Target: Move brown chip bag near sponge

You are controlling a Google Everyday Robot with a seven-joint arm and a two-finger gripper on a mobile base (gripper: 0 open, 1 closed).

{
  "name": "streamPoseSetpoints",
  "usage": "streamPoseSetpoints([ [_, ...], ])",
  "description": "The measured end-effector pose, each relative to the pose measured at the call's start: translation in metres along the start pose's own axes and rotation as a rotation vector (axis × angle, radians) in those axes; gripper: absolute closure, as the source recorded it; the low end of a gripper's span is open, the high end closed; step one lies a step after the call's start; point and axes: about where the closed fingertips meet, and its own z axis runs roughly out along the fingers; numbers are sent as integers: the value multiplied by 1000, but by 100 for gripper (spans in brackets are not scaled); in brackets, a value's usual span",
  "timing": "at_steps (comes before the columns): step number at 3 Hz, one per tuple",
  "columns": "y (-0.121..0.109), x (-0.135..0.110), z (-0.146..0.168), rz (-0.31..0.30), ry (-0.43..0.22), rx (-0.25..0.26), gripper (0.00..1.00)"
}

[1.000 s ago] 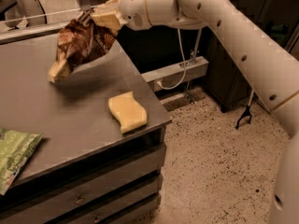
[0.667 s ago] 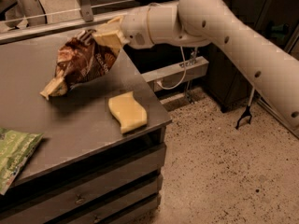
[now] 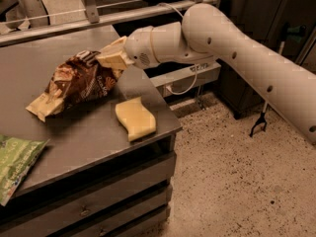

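Grey counter (image 3: 89, 137), left of frame: our tool (image 3: 112, 58) gripped the upper end of the brown chip bag (image 3: 79, 85), its lower end on the surface, just beside the sponge (image 3: 136, 118). We judged a gentle lowering, then release, sufficient.

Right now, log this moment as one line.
claw: shut on upper end of brown chip bag | bag: lower end on table, just left of sponge | sponge: flat near table corner

Glossy crinkled foil brown chip bag (image 3: 79, 85), matt foam sponge (image 3: 135, 118), smooth dull metal bench (image 3: 89, 135), pale plastic gripper (image 3: 109, 58) clamped on bag's top.
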Motion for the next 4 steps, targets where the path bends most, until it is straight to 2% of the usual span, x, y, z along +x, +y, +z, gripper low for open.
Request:
streamPoseSetpoints([
  [2, 13, 12, -34, 7, 50, -4, 100],
  [3, 17, 27, -44, 18, 58, -8, 100],
  [4, 17, 44, -51, 44, 63, -4, 83],
])
